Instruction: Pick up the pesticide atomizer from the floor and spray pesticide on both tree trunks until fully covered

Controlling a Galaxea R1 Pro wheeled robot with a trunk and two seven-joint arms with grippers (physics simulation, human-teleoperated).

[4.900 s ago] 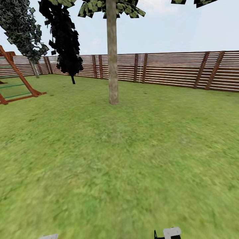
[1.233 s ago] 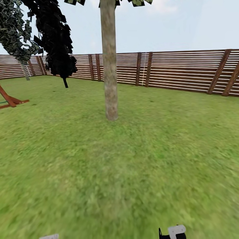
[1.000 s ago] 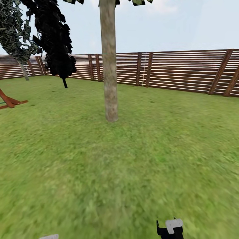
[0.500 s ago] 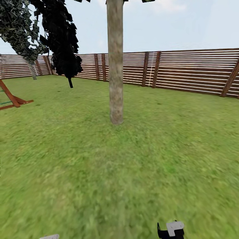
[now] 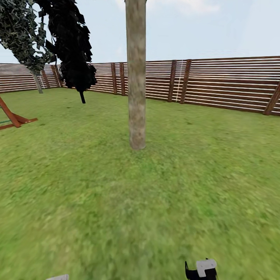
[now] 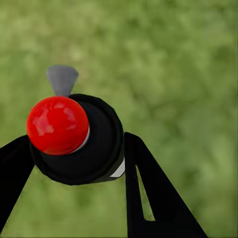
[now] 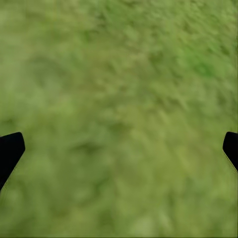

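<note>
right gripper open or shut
Open: in the right wrist view, the right gripper has its two black fingertips far apart at opposite edges, with only grass between them.

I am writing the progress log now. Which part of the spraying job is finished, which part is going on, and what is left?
Done: the sprayer is picked up; the left tool is shut on it, red button toward the camera. Going on: the robot faces one tree trunk across the grass, not yet close; the right tool is open and empty. Left: no spray is visible on the bark, so both trees seem still to be done.
</note>
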